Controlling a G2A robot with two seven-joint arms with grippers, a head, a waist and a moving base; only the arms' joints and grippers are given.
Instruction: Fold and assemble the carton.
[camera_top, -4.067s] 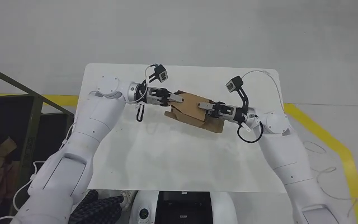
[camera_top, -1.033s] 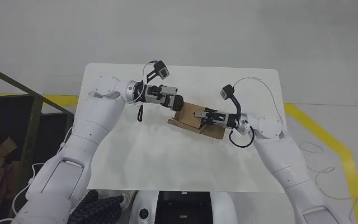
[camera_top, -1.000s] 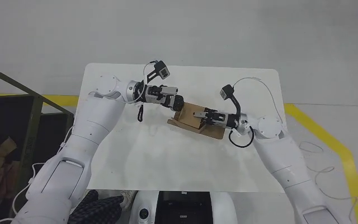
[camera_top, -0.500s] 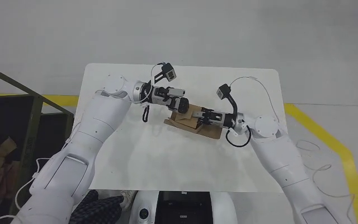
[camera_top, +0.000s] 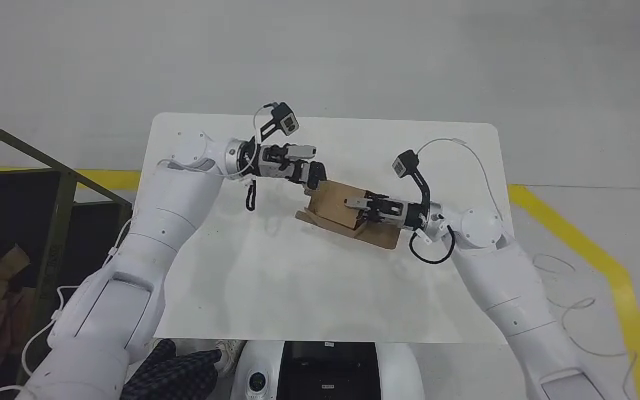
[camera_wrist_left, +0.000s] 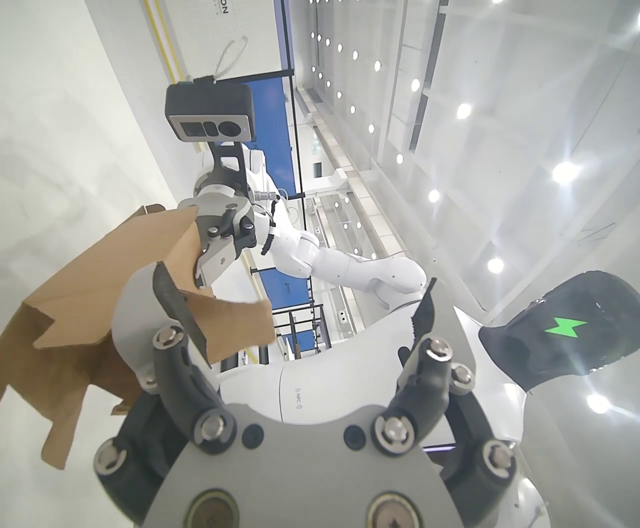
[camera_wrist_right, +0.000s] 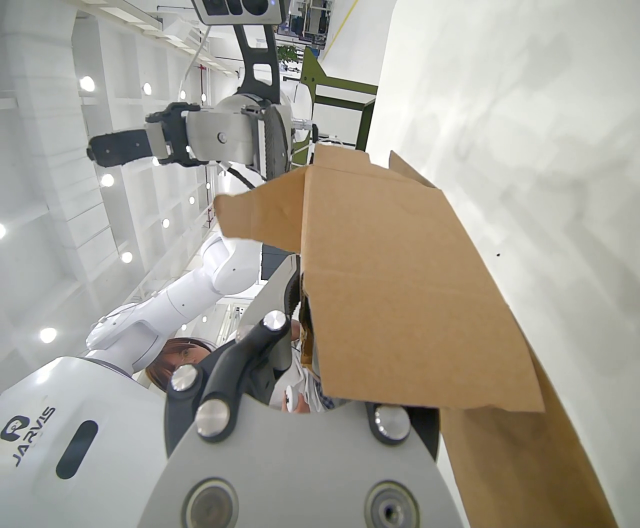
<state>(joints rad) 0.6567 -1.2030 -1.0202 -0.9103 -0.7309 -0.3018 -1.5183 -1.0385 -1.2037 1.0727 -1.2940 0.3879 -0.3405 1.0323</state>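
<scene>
left gripper (camera_top: 317, 176) drew back | carton (camera_top: 335, 203) lengthwise between grippers | right gripper (camera_top: 358, 203) clamping

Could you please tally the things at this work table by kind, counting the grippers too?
carton: 1
table: 1
grippers: 2 (left gripper, right gripper)
Total: 4

Top camera overhead; wrist cameras close, facing, sharing carton (camera_wrist_right: 390, 280).

brown carton (camera_top: 336, 200), partly folded, flaps loose
</scene>
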